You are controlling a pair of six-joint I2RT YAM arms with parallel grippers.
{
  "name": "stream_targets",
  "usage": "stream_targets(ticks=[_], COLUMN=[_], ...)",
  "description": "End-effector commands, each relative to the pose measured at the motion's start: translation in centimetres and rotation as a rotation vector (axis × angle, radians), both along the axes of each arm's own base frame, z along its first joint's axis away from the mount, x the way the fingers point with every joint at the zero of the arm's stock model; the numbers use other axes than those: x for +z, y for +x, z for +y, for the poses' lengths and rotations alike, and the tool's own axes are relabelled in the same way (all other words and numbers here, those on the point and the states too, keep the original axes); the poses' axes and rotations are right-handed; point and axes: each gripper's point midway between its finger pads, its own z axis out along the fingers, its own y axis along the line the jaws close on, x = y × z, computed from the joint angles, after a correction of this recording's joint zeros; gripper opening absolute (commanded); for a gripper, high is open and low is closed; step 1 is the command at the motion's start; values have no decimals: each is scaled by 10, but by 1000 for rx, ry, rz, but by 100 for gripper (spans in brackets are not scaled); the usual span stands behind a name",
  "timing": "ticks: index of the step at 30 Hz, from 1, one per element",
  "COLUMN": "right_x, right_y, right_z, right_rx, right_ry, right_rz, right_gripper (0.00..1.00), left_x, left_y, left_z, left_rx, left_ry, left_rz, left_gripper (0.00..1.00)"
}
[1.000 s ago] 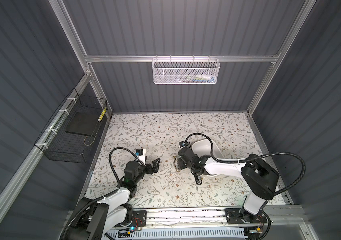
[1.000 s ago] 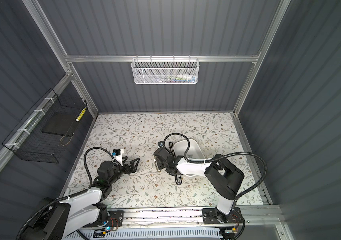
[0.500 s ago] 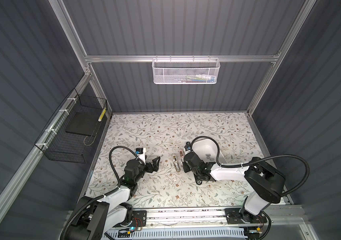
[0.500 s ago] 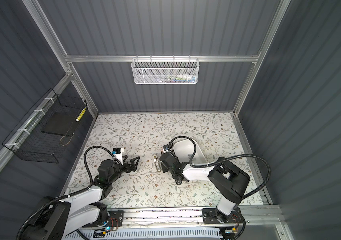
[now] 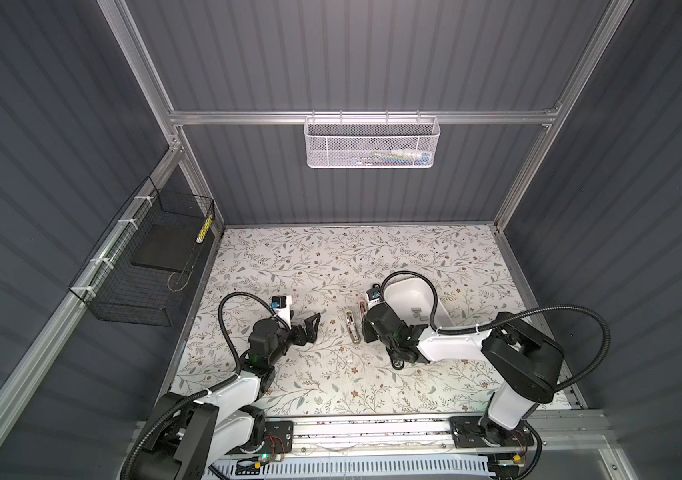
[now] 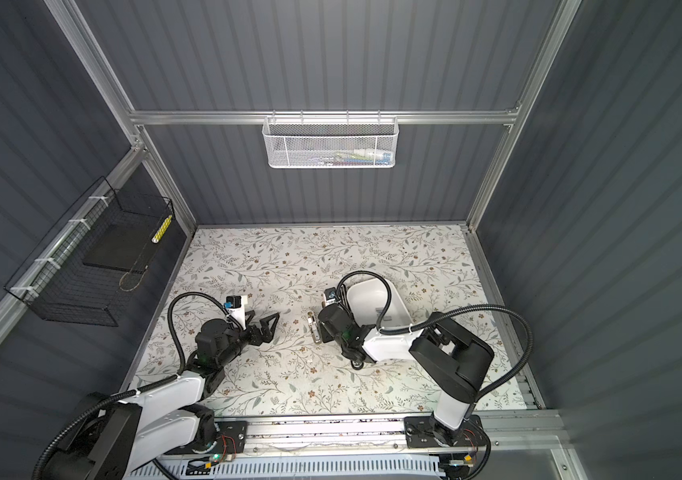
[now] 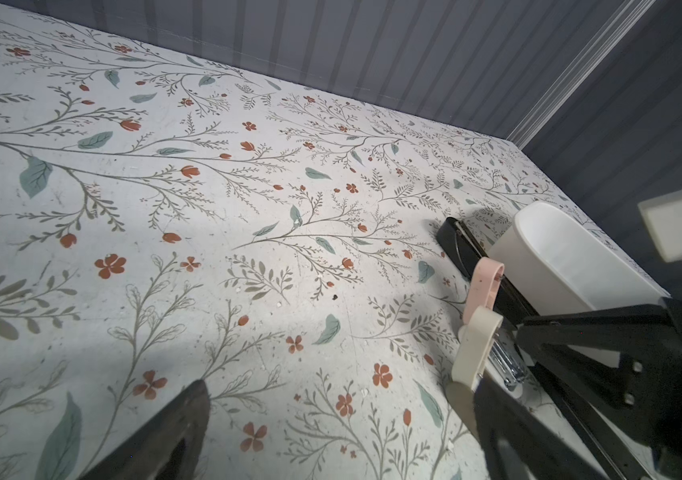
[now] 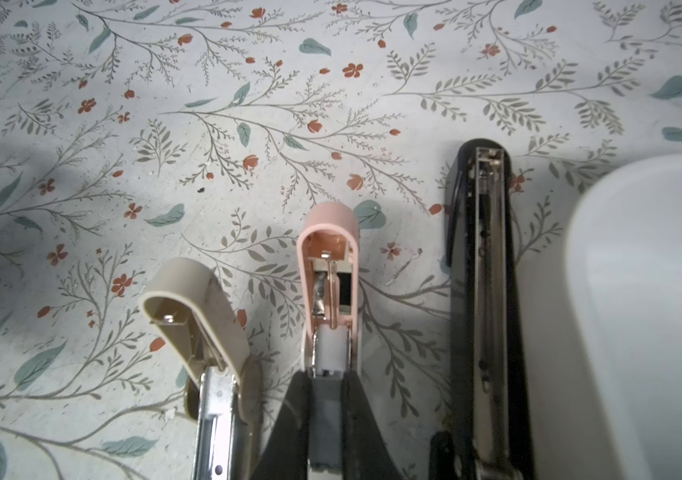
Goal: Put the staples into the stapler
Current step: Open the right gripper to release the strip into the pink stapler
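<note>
Near the middle of the floral worktop (image 5: 310,257), the right gripper (image 8: 326,384) has its jaws pressed almost together, pinching a flat grey staple strip (image 8: 324,419). The strip's long axis lies on the 12-to-6 o'clock line. Its forward end sits at the rear of the pink stapler (image 8: 328,249), in line with that stapler's open channel.

Three staplers lie side by side with their tops swung open. All run close to the 12-to-6 o'clock line, with rounded ends toward 12. The beige stapler (image 8: 202,316) is on the 9 o'clock side, the pink one is in the middle, and the black stapler (image 8: 488,291) is on the 3 o'clock side. The black one has its metal channel facing up and lies just beside the white tray (image 5: 405,295). More staples (image 5: 416,309) lie in that tray.

At 9 o'clock from the staplers and well apart from them, the left gripper (image 5: 314,326) points toward 3 o'clock. Its jaws are spread wide and hold nothing.

In both top views the right wrist covers most of the pink and black staplers, and its black cable (image 5: 434,291) arcs over the tray. A white mesh basket (image 5: 372,141) hangs on the back rail at 12 o'clock. A black wire basket (image 5: 144,270) hangs on the wall at 9 o'clock.
</note>
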Motion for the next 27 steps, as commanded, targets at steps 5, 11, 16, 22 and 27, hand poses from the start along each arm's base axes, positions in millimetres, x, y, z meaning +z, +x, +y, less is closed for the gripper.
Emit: stream_targets(ticks=[5,11,16,22,27], right_x=[-8,-10,-12,-17,-20], right_y=[2,3,3,3,2], right_z=[1,1,0,0,-3], right_rx=[-8,-10,-16,-19,-25], right_ry=[3,-1,-4,-11,-20], right_rz=[4,8,11,22,26], right_gripper=[0,0,0,0,0], left_x=[7,6,7,6,6], left_y=[4,4,4,4,4], left_z=[-3,-2,-2,-3,-3], left_rx=[-1,-1,1,-1,-1], left_ry=[-7,-7,-8,-6,-7], left_rz=[-11,-10,-11,-9,-9], left_gripper=[99,99,99,99,99])
